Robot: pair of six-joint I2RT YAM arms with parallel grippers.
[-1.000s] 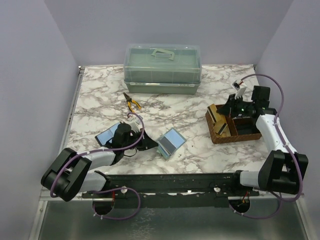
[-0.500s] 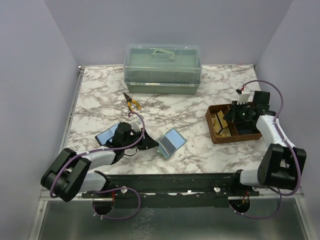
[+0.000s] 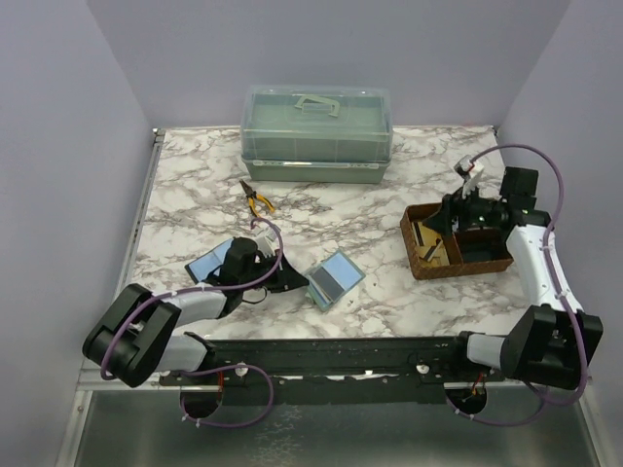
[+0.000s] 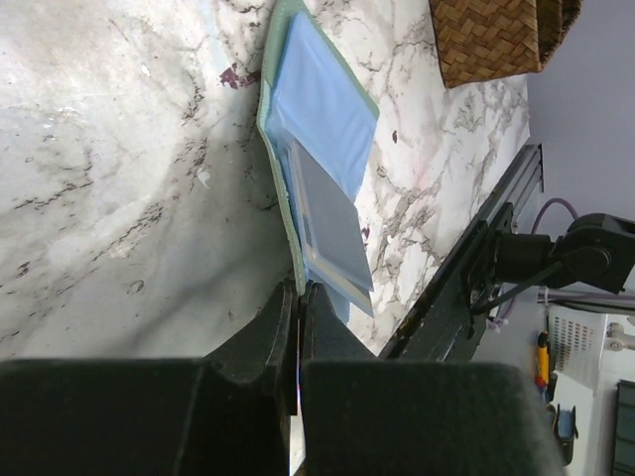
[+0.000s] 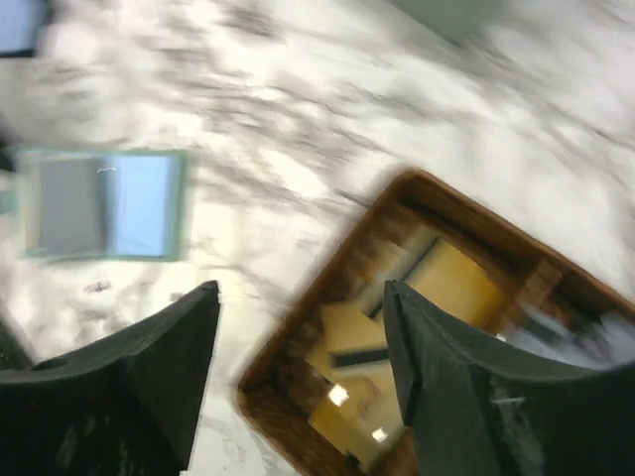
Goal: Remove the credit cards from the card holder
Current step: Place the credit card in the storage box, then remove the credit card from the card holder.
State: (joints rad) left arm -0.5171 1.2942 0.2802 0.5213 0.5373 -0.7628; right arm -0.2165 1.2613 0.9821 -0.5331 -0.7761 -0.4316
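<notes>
The unfolded card holder [image 3: 336,279] stretches lengthwise straight out from the tightly closed left claw [image 4: 299,295] just beside it, while the right claw [image 5: 301,296], jaws spread wide, hangs well off to its right.

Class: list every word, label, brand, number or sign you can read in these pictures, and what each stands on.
No text is readable anywhere.
The cards in the basket: any print is too blurred or small to read.
The card holder and green box: no lettering shows.
</notes>
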